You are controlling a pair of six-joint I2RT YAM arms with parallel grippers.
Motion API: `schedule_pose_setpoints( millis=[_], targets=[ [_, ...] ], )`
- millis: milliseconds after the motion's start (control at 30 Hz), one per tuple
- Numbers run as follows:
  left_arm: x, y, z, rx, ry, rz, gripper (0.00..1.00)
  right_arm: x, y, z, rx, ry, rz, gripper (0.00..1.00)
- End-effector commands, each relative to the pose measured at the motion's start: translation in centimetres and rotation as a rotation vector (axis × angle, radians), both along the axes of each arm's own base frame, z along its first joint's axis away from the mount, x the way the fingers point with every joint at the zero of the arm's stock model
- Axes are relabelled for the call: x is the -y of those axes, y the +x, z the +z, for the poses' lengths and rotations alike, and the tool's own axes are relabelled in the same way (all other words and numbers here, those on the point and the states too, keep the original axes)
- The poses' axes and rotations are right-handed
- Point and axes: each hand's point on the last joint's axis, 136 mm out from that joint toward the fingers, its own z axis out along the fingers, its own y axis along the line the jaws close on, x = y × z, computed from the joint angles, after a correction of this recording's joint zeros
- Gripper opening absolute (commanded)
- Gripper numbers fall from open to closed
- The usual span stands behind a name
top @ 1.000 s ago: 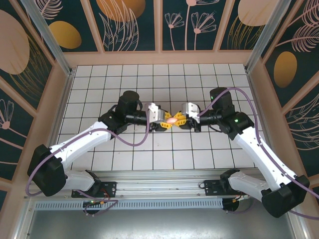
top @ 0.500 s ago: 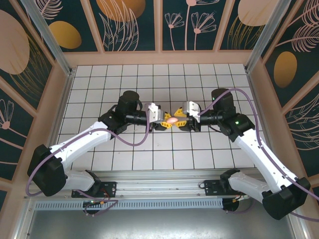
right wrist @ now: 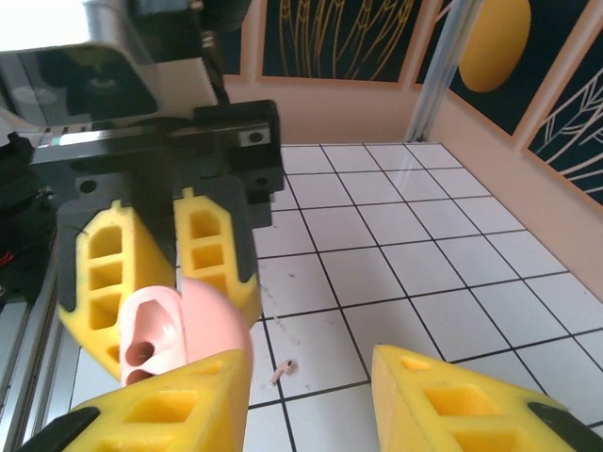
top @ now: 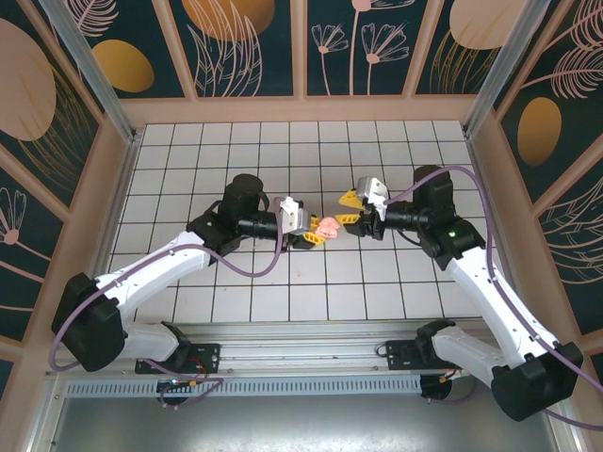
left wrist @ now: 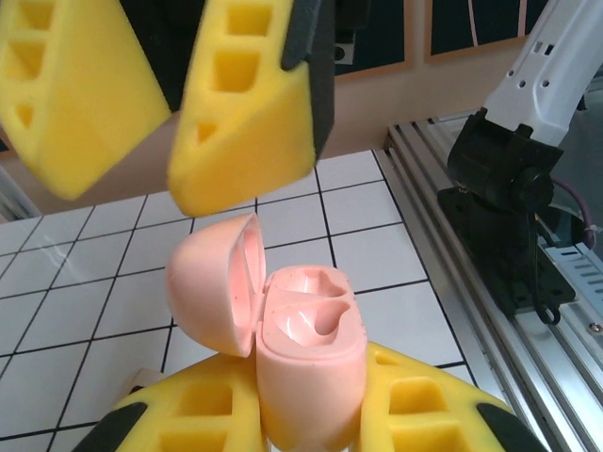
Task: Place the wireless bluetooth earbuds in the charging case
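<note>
**Item 1, left arm** [top: 160, 268]: You find it reaching from its base at the near left across the white grid table [top: 188, 151] toward the middle.

**Item 2, left gripper** [top: 317, 230]: Its yellow fingers [left wrist: 203, 414] are pinched together on the lower body of the charging case, one on either flank.

**Item 3, charging case** [left wrist: 306, 372]: Salmon pink and rounded, it sits near the middle of the table, between the two grippers. You see it from above [top: 329, 226] as a small pink blob at the tip of the left gripper. Its lid [left wrist: 212, 282] is swung open on the hinge, and the body's moulded wells face the right gripper. The right wrist view shows the open face [right wrist: 155, 334] with two small dark holes in it.

**Item 4, earbud** [right wrist: 283, 370]: A tiny pale pink piece lies on a tile just beside a grid line, under the left gripper. It is too small for you to confirm its shape.

**Item 5, right gripper** [top: 347, 208]: The jaws are spread, with nothing between the yellow fingers [right wrist: 462, 405]. It is just beside the open case but apart from it.

**Item 6, right arm** [top: 480, 273]: It runs from the near right base up to the table's middle.
</note>
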Motion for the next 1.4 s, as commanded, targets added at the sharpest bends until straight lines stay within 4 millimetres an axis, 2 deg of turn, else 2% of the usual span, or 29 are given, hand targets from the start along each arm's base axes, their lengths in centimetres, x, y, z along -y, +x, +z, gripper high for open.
schedule_pose_setpoints(
  millis=[0, 200, 300, 500, 700, 900, 1100, 1367],
  targets=[
    [-0.2, -0.3, 0.8, -0.022, -0.056, -0.019, 0.18, 0.3, 0.2, 1.4, 0.017, 0.051, -0.02, 0.4],
    [-1.4, 1.4, 1.0, -0.09, -0.133, 0.04, 0.18, 0.8, 0.1, 2.8, -0.005, 0.098, -0.04, 0.41],
    [-2.6, 2.9, 0.7, -0.146, -0.185, 0.102, 0.17, 1.1, 1.4, 2.7, -0.096, 0.11, -0.124, 0.39],
    [-6.2, 5.3, 0.0, -0.24, -0.303, 0.226, 0.16, 2.0, 5.2, -0.1, -0.352, 0.076, -0.358, 0.34],
    [-10.2, 7.6, -1.0, -0.297, -0.41, 0.39, 0.15, 1.1, 7.9, -3.4, -0.537, -0.016, -0.524, 0.34],
    [-14.5, 9.5, -2.1, -0.354, -0.522, 0.576, 0.14, -2.2, 8.2, -7.4, -0.719, -0.092, -0.631, 0.33],
    [-17.7, 9.9, -3.1, -0.373, -0.603, 0.69, 0.13, -5.6, 8.5, -12.0, -1.018, -0.193, -0.77, 0.35],
    [-20.5, 10.3, -4.1, -0.392, -0.679, 0.833, 0.12, -11.4, 8.3, -17.1, -1.105, -0.423, -0.767, 0.37]
  ],
)
